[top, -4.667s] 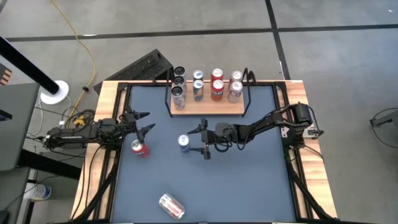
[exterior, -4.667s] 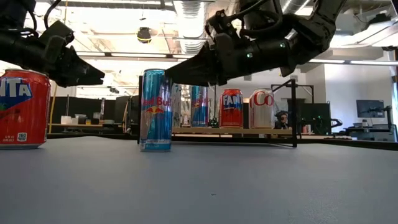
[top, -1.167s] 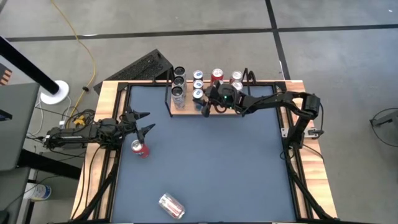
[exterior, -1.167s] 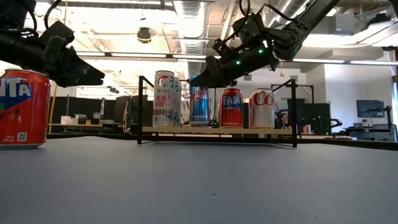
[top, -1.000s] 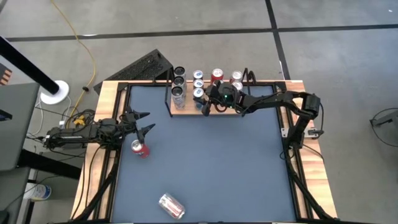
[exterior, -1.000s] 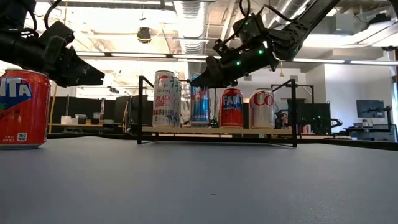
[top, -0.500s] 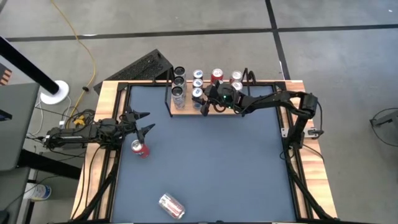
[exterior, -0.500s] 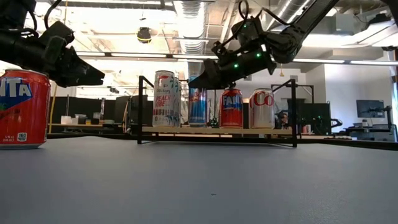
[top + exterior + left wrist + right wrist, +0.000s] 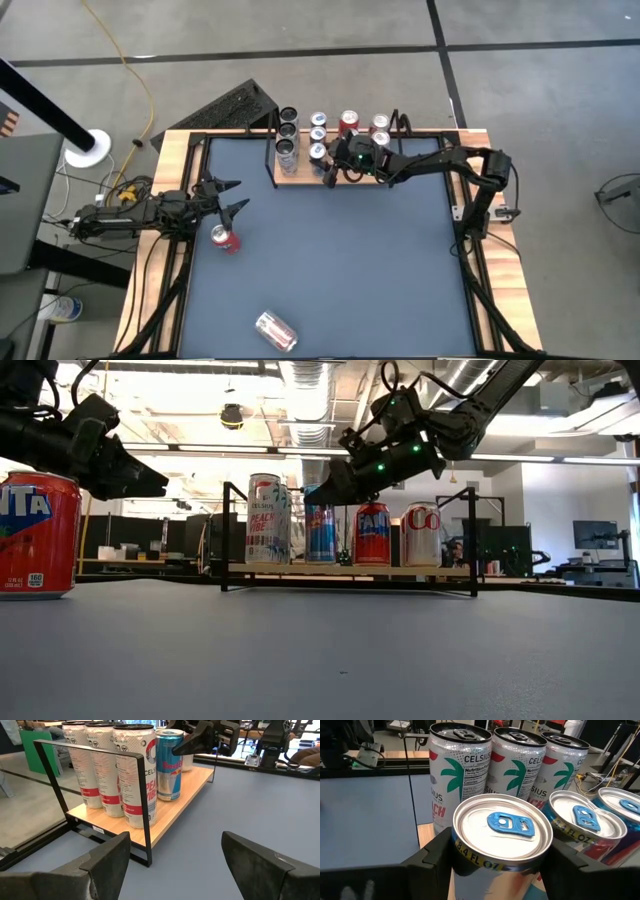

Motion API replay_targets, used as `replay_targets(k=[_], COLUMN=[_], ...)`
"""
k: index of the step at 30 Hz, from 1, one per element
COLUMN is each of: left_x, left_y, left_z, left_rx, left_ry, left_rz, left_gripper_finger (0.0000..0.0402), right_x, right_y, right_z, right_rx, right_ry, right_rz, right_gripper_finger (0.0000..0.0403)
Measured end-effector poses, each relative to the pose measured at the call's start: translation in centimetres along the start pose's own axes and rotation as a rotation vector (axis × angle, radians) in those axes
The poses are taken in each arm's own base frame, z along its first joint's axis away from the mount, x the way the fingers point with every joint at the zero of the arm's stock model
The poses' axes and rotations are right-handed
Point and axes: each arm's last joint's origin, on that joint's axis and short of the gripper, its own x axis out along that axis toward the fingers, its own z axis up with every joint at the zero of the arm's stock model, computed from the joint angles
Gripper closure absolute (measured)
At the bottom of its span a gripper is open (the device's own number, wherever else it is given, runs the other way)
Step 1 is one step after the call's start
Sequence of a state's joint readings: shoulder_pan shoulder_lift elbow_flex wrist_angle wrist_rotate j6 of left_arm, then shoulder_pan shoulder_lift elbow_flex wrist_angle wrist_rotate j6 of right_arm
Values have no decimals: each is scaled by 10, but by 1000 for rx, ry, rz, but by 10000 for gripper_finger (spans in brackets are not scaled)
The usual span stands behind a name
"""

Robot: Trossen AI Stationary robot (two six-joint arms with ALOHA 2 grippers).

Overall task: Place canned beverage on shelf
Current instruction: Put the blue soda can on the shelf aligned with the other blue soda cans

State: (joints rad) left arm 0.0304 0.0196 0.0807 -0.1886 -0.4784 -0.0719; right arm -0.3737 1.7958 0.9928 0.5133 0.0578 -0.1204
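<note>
A blue can (image 9: pixel 320 532) stands upright on the shelf (image 9: pixel 350 569), beside the white cans (image 9: pixel 263 518). The right gripper (image 9: pixel 330 488) sits around its top, fingers closed on its sides. The left gripper (image 9: pixel 232 197) hangs open beside a red can (image 9: pixel 225 239).

Counter (image 9: pixel 380 260): dark blue mat in a light-wood border, spreads under left pincer (image 9: pixel 228 197) and right pincer (image 9: pixel 320 158)

Grey concrete floor (image 9: pixel 540 90) all round, dark seams across it

Black slatted panel (image 9: pixel 232 108) on the floor, off the counter's far corner, between the two pincers, nearer the left

White round base (image 9: pixel 88 148) with a black pole, outboard of left pincer

Yellow cable (image 9: pixel 148 105) trails beside it

Low view: ceiling duct (image 9: pixel 305 400) above right pincer
</note>
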Motion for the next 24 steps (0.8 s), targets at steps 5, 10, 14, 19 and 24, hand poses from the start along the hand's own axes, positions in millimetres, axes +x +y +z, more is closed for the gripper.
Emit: replay_targets(k=[5,10,14,19,24], left_x=[0,0,0,0,0], left_y=[0,0,0,0,0], left_z=[0,0,0,0,0], left_rx=[0,0,0,0,0], left_ry=[0,0,0,0,0], left_rz=[0,0,0,0,0], left_gripper_finger=[101,101,101,101,101], right_x=[0,0,0,0,0], right_y=[1,6,9,8,7], right_z=[0,0,0,-1,-2], right_rx=[8,7,6,6,23], right_ry=[1,0,-1,2,9], right_rz=[3,16,30,27,2], right_gripper_finger=[152,148,147,147,147])
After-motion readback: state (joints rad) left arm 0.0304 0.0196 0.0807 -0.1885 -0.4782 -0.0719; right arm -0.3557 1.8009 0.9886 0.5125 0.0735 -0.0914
